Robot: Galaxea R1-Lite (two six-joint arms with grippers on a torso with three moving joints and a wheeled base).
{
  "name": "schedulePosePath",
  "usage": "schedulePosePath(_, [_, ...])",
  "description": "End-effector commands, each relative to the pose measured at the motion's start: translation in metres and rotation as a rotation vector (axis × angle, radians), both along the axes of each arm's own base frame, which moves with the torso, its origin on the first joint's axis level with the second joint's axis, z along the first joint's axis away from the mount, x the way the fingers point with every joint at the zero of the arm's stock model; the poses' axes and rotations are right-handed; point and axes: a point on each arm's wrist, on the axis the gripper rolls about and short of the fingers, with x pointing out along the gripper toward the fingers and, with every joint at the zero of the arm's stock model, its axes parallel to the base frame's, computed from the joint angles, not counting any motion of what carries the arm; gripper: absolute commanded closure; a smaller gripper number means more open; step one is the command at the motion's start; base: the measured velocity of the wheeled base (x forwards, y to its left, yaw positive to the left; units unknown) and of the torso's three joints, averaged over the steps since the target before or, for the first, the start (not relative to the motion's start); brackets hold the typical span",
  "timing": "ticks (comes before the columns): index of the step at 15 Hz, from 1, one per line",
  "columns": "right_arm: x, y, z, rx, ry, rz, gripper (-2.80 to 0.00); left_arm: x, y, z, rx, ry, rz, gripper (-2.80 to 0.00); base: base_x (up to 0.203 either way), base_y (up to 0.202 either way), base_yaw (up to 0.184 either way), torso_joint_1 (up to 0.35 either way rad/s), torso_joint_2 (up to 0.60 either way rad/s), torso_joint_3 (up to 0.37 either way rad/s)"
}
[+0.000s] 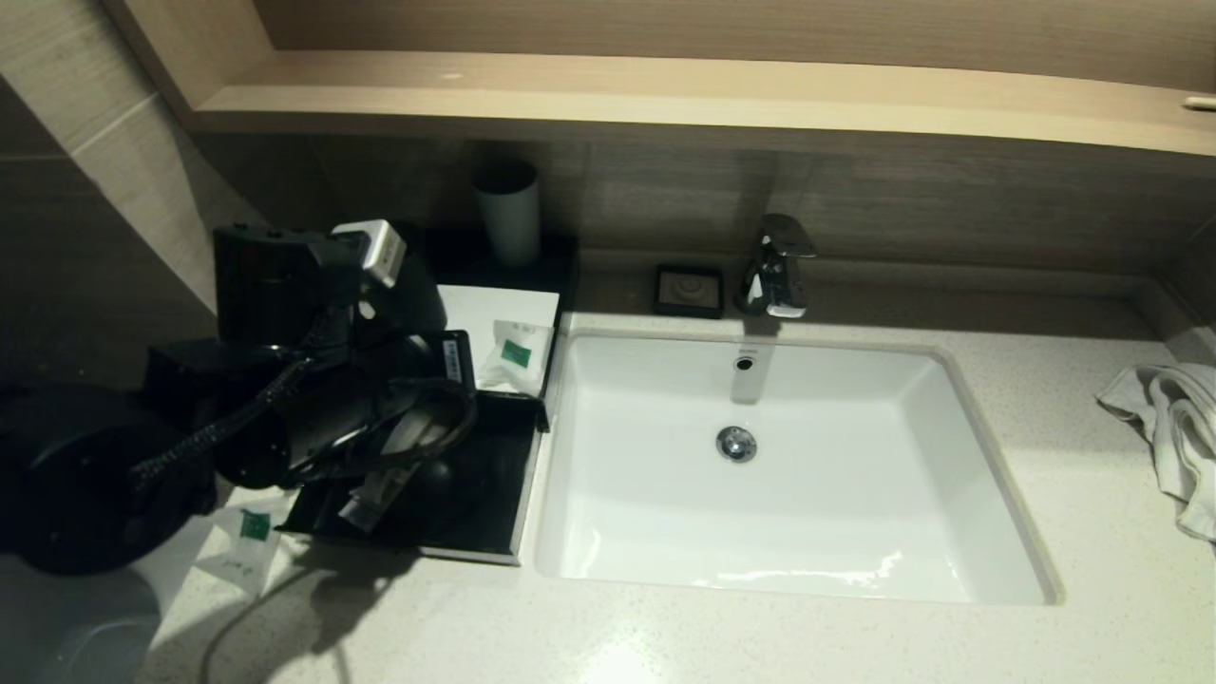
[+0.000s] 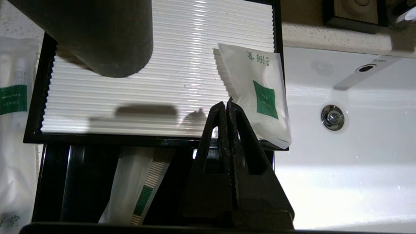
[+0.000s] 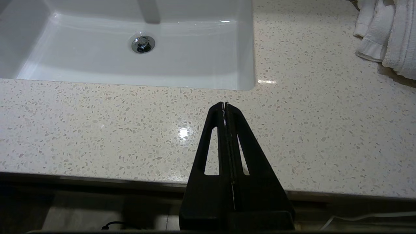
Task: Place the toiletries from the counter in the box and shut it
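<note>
The black box stands left of the sink, its white ribbed top showing and its drawer pulled out toward me. A long sachet lies in the drawer. My left gripper is shut and empty beside a small squarish sachet with a green label that lies on the box top's sink-side edge. Another sachet lies on the speckled counter left of the drawer, and a long one lies beside the box. My right gripper is shut and empty over the counter's front edge.
A dark cup stands on the box top and a pale cup behind it. The white sink, faucet and black soap dish are to the right. A white towel lies at the far right.
</note>
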Motion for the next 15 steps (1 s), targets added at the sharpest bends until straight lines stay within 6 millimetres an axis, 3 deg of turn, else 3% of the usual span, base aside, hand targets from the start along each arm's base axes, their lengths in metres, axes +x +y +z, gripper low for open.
schedulePosePath(1, [0.0,0.0,0.0,0.0,0.0,0.0,0.0,0.003,-0.003,0.003,-0.01,-0.015,-0.001,-2.8,0.0,0.0,0.0,0.0,0.0,0.0])
schedulePosePath(15, [0.0,0.0,0.0,0.0,0.0,0.001,0.0,0.002,-0.026,-0.01,0.012,0.016,-0.071,-2.8,0.0,0.0,0.0,0.0,0.0,0.0])
